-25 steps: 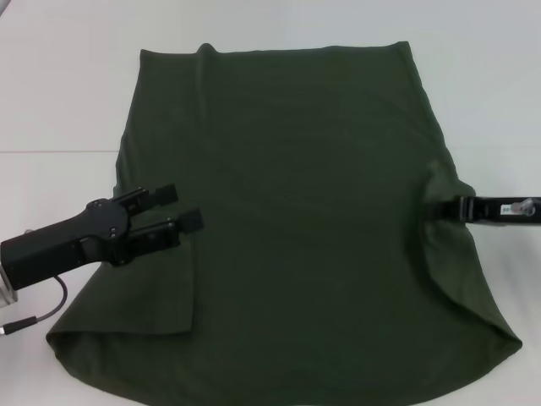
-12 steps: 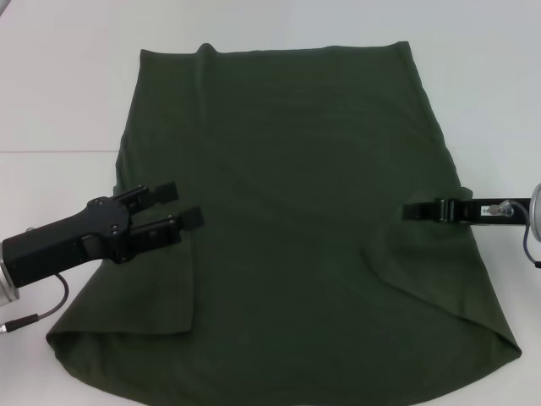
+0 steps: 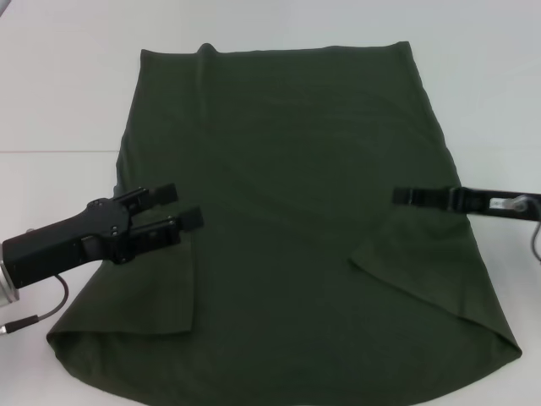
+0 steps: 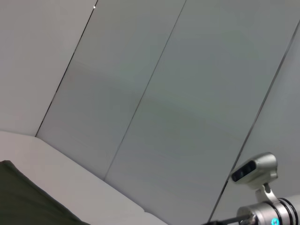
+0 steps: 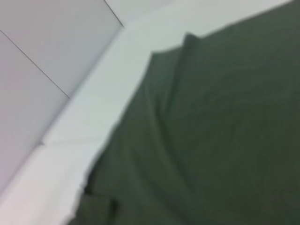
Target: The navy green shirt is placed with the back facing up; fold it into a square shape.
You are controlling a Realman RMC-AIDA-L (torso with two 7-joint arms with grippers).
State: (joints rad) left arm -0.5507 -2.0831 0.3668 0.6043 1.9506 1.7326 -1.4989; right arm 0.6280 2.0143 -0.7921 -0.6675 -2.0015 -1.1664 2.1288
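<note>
R gripper (image 3: 399, 195) further inward w/ pinched navy green shirt (image 3: 287, 152) sleeve; L gripper (image 3: 184, 205) spread; white table (image 3: 68, 93), grey wall panels (image 4: 187, 93).

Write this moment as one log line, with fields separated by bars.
navy green shirt: flat, both sleeves folded in | left gripper: open over left flap | right gripper: over right flap

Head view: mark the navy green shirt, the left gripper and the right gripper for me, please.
navy green shirt (image 3: 287, 169): head view, plain back panel near the middle.
left gripper (image 3: 184, 205): head view, midway between its two open fingertips, over the shirt's folded-in left side.
right gripper (image 3: 397, 195): head view, tip of the thin fingers over the shirt's right side.
</note>
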